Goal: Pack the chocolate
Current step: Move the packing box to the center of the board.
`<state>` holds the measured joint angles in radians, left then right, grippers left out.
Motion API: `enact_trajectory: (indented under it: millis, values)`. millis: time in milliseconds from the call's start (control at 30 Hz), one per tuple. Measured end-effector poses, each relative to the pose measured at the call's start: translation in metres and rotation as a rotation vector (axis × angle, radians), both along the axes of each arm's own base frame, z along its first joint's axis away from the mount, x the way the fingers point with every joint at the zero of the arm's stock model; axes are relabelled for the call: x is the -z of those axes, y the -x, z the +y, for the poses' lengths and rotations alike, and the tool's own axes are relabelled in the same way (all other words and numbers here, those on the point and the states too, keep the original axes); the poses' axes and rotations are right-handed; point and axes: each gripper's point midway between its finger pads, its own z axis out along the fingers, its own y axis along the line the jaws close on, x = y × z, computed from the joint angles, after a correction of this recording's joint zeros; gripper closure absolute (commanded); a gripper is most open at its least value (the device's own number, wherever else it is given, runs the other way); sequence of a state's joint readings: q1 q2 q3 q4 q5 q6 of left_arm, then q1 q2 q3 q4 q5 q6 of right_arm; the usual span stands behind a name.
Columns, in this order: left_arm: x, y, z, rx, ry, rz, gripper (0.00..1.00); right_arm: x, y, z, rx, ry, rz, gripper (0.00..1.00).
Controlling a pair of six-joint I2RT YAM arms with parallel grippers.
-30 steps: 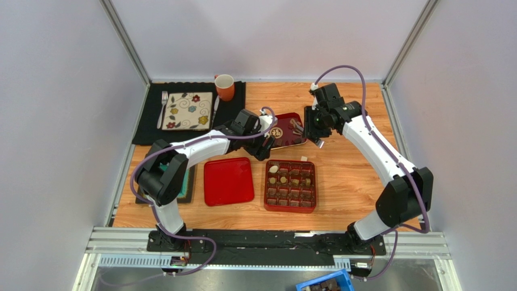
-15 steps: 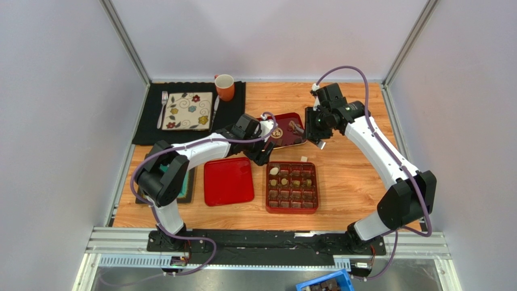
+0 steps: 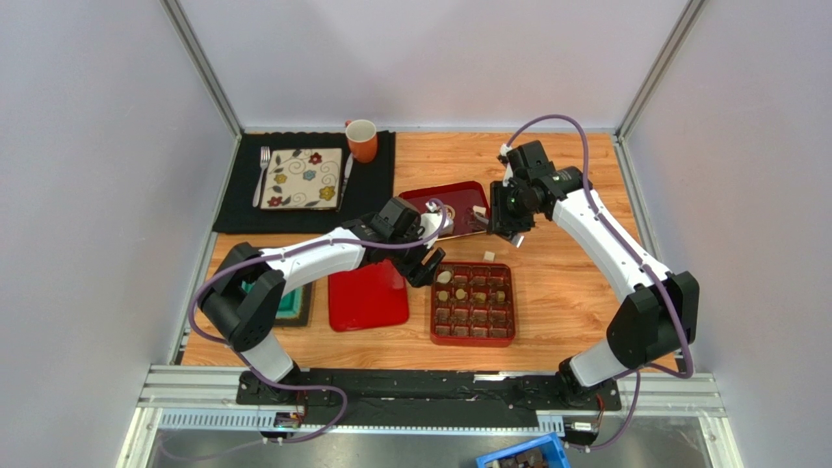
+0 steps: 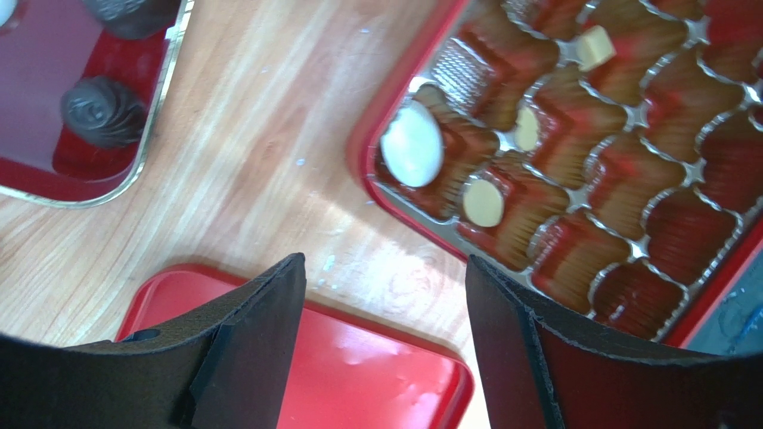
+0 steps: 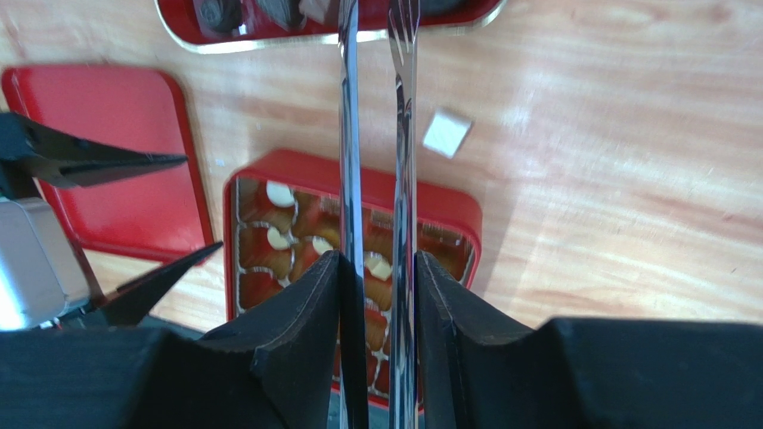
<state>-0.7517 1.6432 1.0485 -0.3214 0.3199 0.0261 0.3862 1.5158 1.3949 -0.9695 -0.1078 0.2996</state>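
Hovers left gripper (image 4: 383, 277) spread over bare table (image 3: 566, 283) between red lid (image 3: 368, 291) and gridded box (image 5: 295, 165), toward near edge. Pinches metal tongs (image 5: 347, 134) in right gripper (image 5: 376, 259). Shows chocolate (image 4: 412, 143) in box and tray (image 4: 40, 98); white square (image 5: 446, 132) on table.

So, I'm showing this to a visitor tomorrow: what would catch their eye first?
The red gridded box mid-table, with pale chocolates in its far cells. Beyond it, the right claw grips shiny metal tongs, and one white square piece lies loose on the wood.

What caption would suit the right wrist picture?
Right tool holds metal tongs pointed toward the dark red tray; a white square lies loose on the table.
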Motion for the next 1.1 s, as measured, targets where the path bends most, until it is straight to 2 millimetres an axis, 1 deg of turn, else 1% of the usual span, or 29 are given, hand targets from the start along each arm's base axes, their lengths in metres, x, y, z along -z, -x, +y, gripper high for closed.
enact_trajectory:
  millis: [67, 167, 233, 333, 400, 467, 533, 633, 700, 867, 967, 1100]
  values:
    - [-0.001, 0.0, 0.001, 0.007, -0.01, -0.01, 0.25, 0.004, 0.012, 0.0, -0.008, -0.004, 0.02, 0.63]
    - [-0.002, -0.01, 0.006, -0.015, -0.038, -0.047, 0.25, 0.007, 0.033, 0.002, -0.029, -0.011, 0.049, 0.65]
    - [-0.008, -0.025, 0.012, -0.059, -0.047, -0.071, 0.26, 0.008, 0.048, 0.006, -0.054, -0.014, 0.065, 0.65]
    - [-0.024, -0.061, 0.019, -0.143, -0.046, -0.134, 0.26, 0.007, 0.069, 0.01, -0.078, -0.025, 0.084, 0.66]
    - [-0.031, -0.081, 0.02, -0.183, -0.039, -0.167, 0.26, 0.005, 0.077, 0.01, -0.08, -0.035, 0.088, 0.66]
    - [-0.033, -0.094, 0.015, -0.201, -0.034, -0.178, 0.26, 0.002, 0.084, 0.007, -0.076, -0.043, 0.09, 0.66]
    - [-0.03, -0.101, 0.006, -0.2, -0.031, -0.172, 0.26, 0.001, 0.089, 0.006, -0.07, -0.053, 0.09, 0.67]
    - [-0.019, -0.098, -0.003, -0.184, -0.041, -0.152, 0.26, 0.003, 0.1, 0.004, -0.071, -0.063, 0.111, 0.68]
    - [-0.013, -0.092, -0.009, -0.165, -0.051, -0.139, 0.26, 0.006, 0.107, 0.003, -0.073, -0.062, 0.138, 0.68]
    - [-0.006, -0.072, -0.023, -0.11, -0.049, -0.123, 0.26, 0.011, 0.119, -0.001, -0.077, -0.046, 0.186, 0.68]
    - [0.004, -0.059, -0.025, -0.083, -0.063, -0.104, 0.26, 0.01, 0.123, -0.003, -0.075, -0.042, 0.193, 0.68]
    - [0.012, -0.046, -0.027, -0.059, -0.079, -0.09, 0.26, 0.01, 0.127, -0.006, -0.071, -0.034, 0.205, 0.68]
